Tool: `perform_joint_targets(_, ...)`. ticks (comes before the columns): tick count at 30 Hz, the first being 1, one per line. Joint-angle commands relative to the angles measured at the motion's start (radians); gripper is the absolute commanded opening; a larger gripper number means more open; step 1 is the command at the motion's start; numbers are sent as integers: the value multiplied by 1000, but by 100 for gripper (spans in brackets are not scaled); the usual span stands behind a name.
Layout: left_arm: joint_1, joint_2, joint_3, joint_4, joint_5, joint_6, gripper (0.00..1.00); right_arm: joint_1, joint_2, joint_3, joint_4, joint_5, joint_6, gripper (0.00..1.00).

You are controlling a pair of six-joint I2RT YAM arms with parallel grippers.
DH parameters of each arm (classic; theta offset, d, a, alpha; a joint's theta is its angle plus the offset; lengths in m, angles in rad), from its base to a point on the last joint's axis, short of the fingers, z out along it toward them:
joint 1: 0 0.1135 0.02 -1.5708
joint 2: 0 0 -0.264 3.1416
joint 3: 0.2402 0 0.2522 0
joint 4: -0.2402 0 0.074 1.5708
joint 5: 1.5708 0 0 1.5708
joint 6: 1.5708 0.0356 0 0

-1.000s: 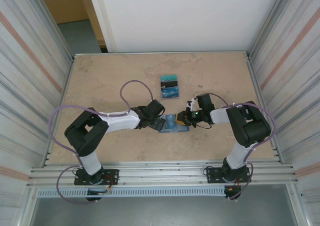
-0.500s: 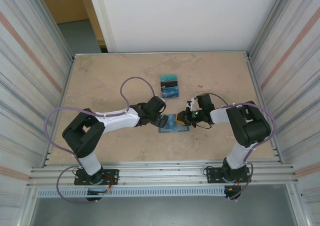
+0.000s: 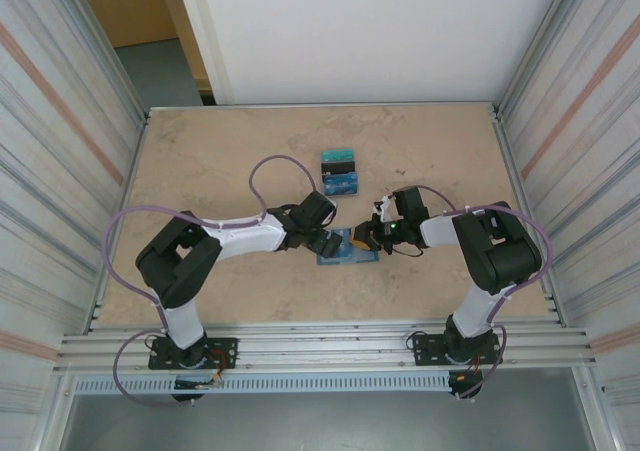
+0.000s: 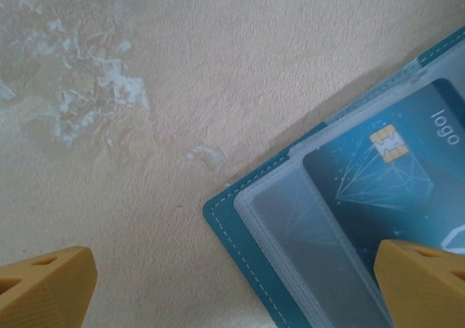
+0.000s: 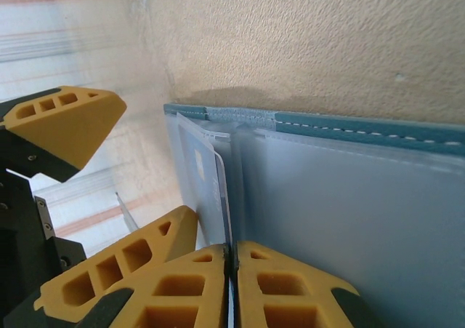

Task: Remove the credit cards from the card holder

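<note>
The card holder [image 3: 347,251] lies open on the table between both grippers, with a teal rim [image 4: 240,259] and clear pockets. A blue credit card [image 4: 392,168] with a gold chip sits in one pocket. My left gripper [image 4: 234,266] is open, its yellow fingers [image 4: 47,284] wide apart over the holder's corner. My right gripper [image 5: 232,249] is shut on the thin edge of an upright pocket leaf [image 5: 200,175] that holds a card. In the top view the left gripper [image 3: 327,241] and the right gripper [image 3: 362,237] flank the holder. Three loose cards [image 3: 340,171] lie farther back.
The left gripper's yellow fingers [image 5: 65,124] stand close beside the raised leaf in the right wrist view. Striped walls [image 3: 80,121] close in the beige table [image 3: 220,161] on both sides. The arms' cables [image 3: 275,166] loop over the table.
My left gripper has slid right, closer to the card holder, and its elbow has shifted. The right arm and the holder have stayed in place.
</note>
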Motion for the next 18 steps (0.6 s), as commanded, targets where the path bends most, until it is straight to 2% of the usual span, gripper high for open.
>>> perform_joint_targets(1,-3,16,21,-43,-11,9,99,5,19,2,3,-22,-6,11)
perform_joint_targets(18,-4,27,7,-90,-31,14,99,-26,11,-16,22,-37,-6,7)
